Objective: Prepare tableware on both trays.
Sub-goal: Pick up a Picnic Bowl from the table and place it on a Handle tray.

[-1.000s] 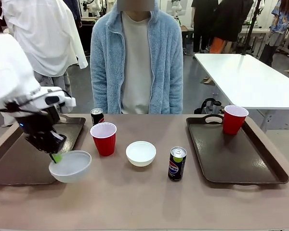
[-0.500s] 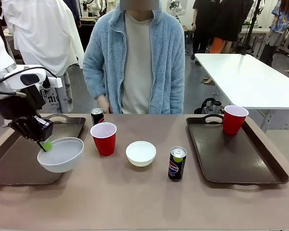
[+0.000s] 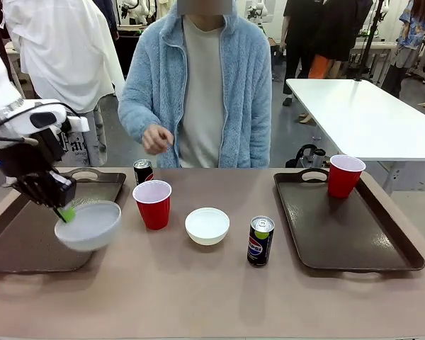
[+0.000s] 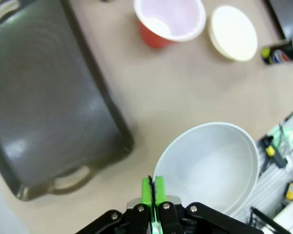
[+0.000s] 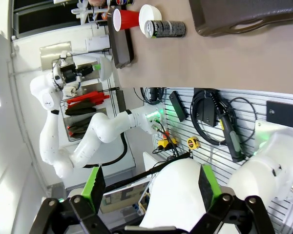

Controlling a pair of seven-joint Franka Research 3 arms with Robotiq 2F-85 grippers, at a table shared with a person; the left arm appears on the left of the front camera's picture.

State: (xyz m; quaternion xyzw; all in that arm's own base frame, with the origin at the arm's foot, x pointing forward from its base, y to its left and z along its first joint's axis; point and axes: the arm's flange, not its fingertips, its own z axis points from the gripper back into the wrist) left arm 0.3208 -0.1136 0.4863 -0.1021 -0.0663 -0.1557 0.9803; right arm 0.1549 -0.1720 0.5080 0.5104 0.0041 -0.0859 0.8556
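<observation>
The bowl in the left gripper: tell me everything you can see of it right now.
The white bowl is small, round and smooth, plastic by its look, and empty. The left gripper is shut on its rim, pinching the wall between green pads. The bowl hangs clear of the table, slightly tilted, beside the long rim of the left tray that faces the table's middle. Nothing else touches it.
</observation>
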